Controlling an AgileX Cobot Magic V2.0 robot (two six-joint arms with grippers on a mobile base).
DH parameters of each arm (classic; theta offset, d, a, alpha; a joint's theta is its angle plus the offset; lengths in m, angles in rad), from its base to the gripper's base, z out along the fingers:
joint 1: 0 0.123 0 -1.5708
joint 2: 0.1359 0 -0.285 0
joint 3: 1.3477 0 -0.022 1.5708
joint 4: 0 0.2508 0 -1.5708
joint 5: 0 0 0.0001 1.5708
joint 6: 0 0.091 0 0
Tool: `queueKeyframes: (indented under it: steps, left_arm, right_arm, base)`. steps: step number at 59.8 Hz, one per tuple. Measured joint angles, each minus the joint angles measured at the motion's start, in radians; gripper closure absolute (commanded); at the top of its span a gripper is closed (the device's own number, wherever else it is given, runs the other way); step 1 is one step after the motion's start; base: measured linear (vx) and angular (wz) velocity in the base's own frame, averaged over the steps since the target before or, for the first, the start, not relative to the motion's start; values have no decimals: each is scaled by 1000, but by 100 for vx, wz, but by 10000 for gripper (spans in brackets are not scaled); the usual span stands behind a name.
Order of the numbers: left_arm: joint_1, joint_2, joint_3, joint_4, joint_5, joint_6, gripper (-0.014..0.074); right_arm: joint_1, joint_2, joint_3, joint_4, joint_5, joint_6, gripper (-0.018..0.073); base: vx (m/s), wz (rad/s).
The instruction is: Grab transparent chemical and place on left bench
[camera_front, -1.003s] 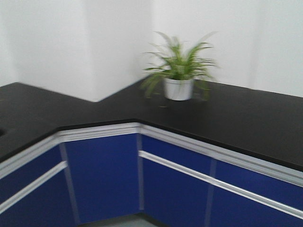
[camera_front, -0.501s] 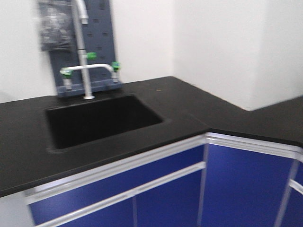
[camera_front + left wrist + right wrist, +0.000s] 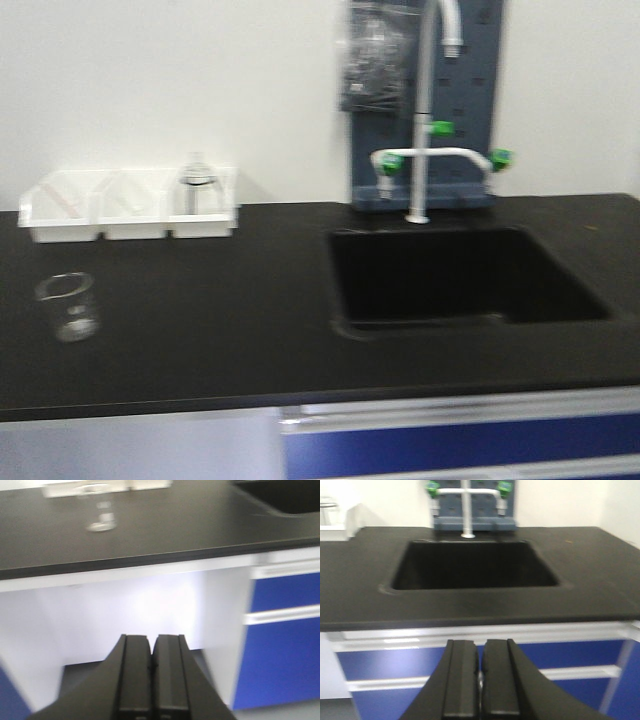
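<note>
Clear beaker (image 3: 68, 305) stands upright on the black bench (image 3: 230, 340), well left of the sink (image 3: 460, 275); printed markings blurred, unreadable. My left gripper (image 3: 151, 677) and right gripper (image 3: 480, 682): jaws pressed together, holding nothing.

A clear glass beaker (image 3: 68, 305) stands upright near the left end of the black desk (image 3: 220, 340), well apart from the white divided tray (image 3: 130, 215) against the wall behind it. To the right is a sunken sink (image 3: 450, 275). A white tap (image 3: 425, 130) with green knobs stands behind it, before a grey pegboard (image 3: 478, 90).
</note>
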Motion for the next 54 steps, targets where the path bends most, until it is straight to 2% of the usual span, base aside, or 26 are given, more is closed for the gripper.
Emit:
queueKeyframes:
  steps: [30,54]
  left_arm:
    - [0,0,0,0,0,0,600]
    - [0,0,0,0,0,0,600]
  right_arm:
    - [0,0,0,0,1,0,564]
    - [0,0,0,0,1,0,564]
  base:
    - [22,80]
    - [24,30]
